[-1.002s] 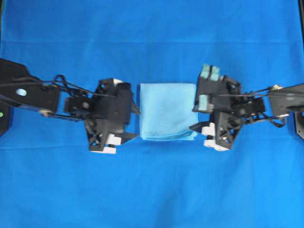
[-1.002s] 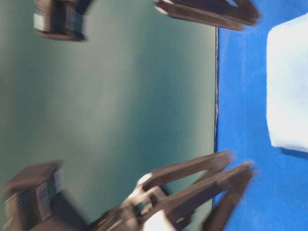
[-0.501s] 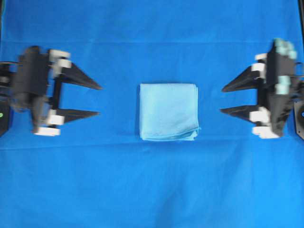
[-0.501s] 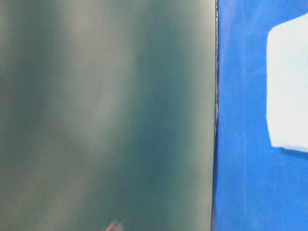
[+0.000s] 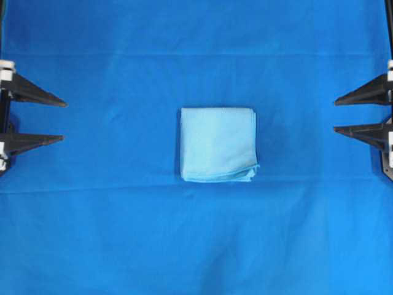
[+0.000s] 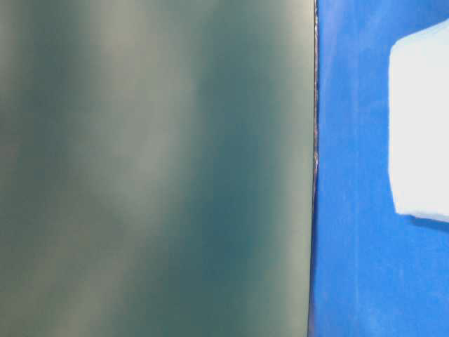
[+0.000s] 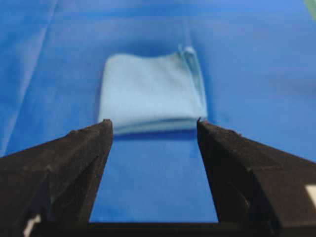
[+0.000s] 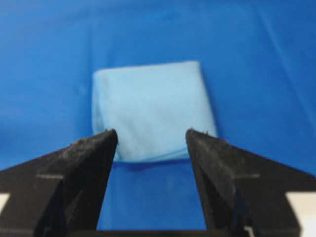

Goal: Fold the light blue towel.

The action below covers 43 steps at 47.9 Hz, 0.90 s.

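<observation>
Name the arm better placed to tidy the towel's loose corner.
Right, narrowly. The towel lies folded midway between both open grippers, left and right; its splayed corner lies on the right gripper's side.

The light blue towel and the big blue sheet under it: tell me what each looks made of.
The light blue towel looks like thin woven cloth, matte, perhaps microfibre: fine grain on its face, soft layered edges showing at one corner in the overhead view. The blue sheet appears to be a smooth, thin fabric or paper-like drape, matte, with straight fold creases running across it; which one, the pictures leave open.
</observation>
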Each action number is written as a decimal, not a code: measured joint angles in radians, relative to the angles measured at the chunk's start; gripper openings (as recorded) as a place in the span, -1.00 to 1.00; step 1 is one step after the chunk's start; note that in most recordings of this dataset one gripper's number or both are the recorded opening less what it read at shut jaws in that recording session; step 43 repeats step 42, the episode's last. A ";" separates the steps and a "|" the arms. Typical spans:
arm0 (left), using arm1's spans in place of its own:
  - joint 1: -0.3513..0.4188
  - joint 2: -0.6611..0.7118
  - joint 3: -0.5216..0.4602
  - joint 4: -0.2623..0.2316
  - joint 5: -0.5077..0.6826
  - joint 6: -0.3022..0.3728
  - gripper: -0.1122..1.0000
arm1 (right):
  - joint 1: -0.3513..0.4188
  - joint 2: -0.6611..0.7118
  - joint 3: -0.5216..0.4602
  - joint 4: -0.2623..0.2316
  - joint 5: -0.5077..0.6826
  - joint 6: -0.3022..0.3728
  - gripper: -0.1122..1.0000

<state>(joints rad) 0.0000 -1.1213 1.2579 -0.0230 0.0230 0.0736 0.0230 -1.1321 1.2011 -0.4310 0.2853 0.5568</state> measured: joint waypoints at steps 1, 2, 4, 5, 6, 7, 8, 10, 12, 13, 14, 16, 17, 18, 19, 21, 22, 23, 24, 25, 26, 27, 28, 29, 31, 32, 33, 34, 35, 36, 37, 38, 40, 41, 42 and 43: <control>0.003 -0.014 0.012 0.000 0.000 -0.002 0.39 | -0.009 -0.011 0.012 0.002 -0.006 0.000 0.31; 0.005 -0.026 0.023 0.000 0.000 -0.002 0.39 | -0.018 -0.018 0.023 0.002 -0.012 0.000 0.31; 0.011 -0.049 0.043 0.000 0.000 -0.006 0.39 | -0.037 -0.034 0.046 0.003 -0.028 0.002 0.31; 0.012 -0.058 0.052 0.000 0.000 -0.008 0.39 | -0.044 -0.038 0.055 0.003 -0.035 0.002 0.31; 0.015 -0.066 0.058 0.000 0.000 -0.006 0.39 | -0.052 -0.040 0.064 0.003 -0.043 0.000 0.31; 0.017 -0.077 0.067 0.000 0.000 -0.008 0.39 | -0.058 -0.040 0.074 0.003 -0.052 0.002 0.31; 0.020 -0.083 0.072 0.002 0.000 -0.006 0.39 | -0.064 -0.040 0.081 0.005 -0.063 0.002 0.31; 0.023 -0.094 0.080 0.000 0.000 -0.008 0.39 | -0.071 -0.038 0.089 0.005 -0.080 0.002 0.31; 0.025 -0.097 0.081 0.000 0.000 -0.015 0.39 | -0.072 -0.034 0.094 0.005 -0.095 0.002 0.31; 0.025 -0.097 0.081 0.000 0.000 -0.017 0.39 | -0.072 -0.031 0.095 0.005 -0.101 0.002 0.31; 0.025 -0.098 0.083 0.000 0.000 -0.014 0.39 | -0.072 -0.029 0.097 0.005 -0.106 0.002 0.31; 0.025 -0.097 0.083 0.002 0.000 -0.011 0.39 | -0.072 -0.025 0.097 0.005 -0.114 0.000 0.31; 0.025 -0.098 0.083 0.000 0.000 -0.012 0.39 | -0.074 -0.023 0.097 0.005 -0.115 0.002 0.31; 0.025 -0.097 0.083 0.000 0.000 -0.014 0.39 | -0.072 -0.021 0.098 0.006 -0.117 0.002 0.31; 0.025 -0.098 0.083 0.000 0.000 -0.014 0.39 | -0.074 -0.021 0.098 0.006 -0.117 0.002 0.30; 0.026 -0.098 0.084 0.000 0.000 -0.014 0.39 | -0.074 -0.021 0.098 0.006 -0.118 0.002 0.31; 0.026 -0.097 0.084 0.000 0.000 -0.014 0.39 | -0.074 -0.021 0.098 0.008 -0.118 0.002 0.31; 0.025 -0.098 0.084 0.002 0.000 -0.014 0.39 | -0.074 -0.021 0.098 0.008 -0.118 0.002 0.31; 0.025 -0.098 0.084 0.000 0.000 -0.014 0.39 | -0.074 -0.021 0.098 0.008 -0.118 0.002 0.31; 0.026 -0.097 0.084 0.002 0.000 -0.014 0.39 | -0.074 -0.021 0.098 0.006 -0.118 0.002 0.31; 0.025 -0.097 0.084 0.000 0.000 -0.014 0.39 | -0.074 -0.021 0.098 0.008 -0.118 0.002 0.31; 0.026 -0.097 0.084 0.002 0.000 -0.014 0.39 | -0.074 -0.021 0.098 0.008 -0.118 0.000 0.31; 0.026 -0.098 0.084 0.000 0.000 -0.015 0.39 | -0.074 -0.021 0.098 0.008 -0.118 0.002 0.31; 0.025 -0.097 0.084 0.000 0.000 -0.017 0.39 | -0.074 -0.021 0.098 0.006 -0.118 0.002 0.31; 0.025 -0.098 0.084 0.000 0.000 -0.017 0.39 | -0.074 -0.021 0.098 0.008 -0.117 0.002 0.30; 0.026 -0.098 0.084 0.002 0.000 -0.015 0.39 | -0.074 -0.021 0.098 0.008 -0.118 0.002 0.31; 0.025 -0.097 0.084 0.000 0.000 -0.015 0.39 | -0.075 -0.021 0.098 0.008 -0.118 0.002 0.31; 0.026 -0.097 0.084 0.000 0.000 -0.015 0.39 | -0.074 -0.021 0.098 0.008 -0.118 0.002 0.30; 0.026 -0.097 0.084 0.000 0.000 -0.015 0.39 | -0.075 -0.021 0.098 0.008 -0.118 0.002 0.30; 0.026 -0.098 0.084 0.000 0.000 -0.015 0.39 | -0.075 -0.021 0.098 0.008 -0.118 0.002 0.31; 0.025 -0.097 0.084 0.002 0.002 -0.015 0.39 | -0.075 -0.021 0.098 0.008 -0.117 0.000 0.31; 0.025 -0.097 0.084 0.002 0.000 -0.015 0.39 | -0.075 -0.021 0.098 0.008 -0.118 0.000 0.30; 0.026 -0.098 0.083 0.002 0.000 -0.015 0.39 | -0.075 -0.021 0.098 0.008 -0.118 0.002 0.31; 0.025 -0.097 0.083 0.000 0.000 -0.015 0.39 | -0.074 -0.021 0.098 0.008 -0.118 0.002 0.31; 0.025 -0.097 0.083 0.000 0.000 -0.015 0.39 | -0.074 -0.021 0.097 0.008 -0.118 0.002 0.30; 0.025 -0.097 0.083 0.000 0.000 -0.015 0.39 | -0.074 -0.021 0.097 0.008 -0.118 0.002 0.30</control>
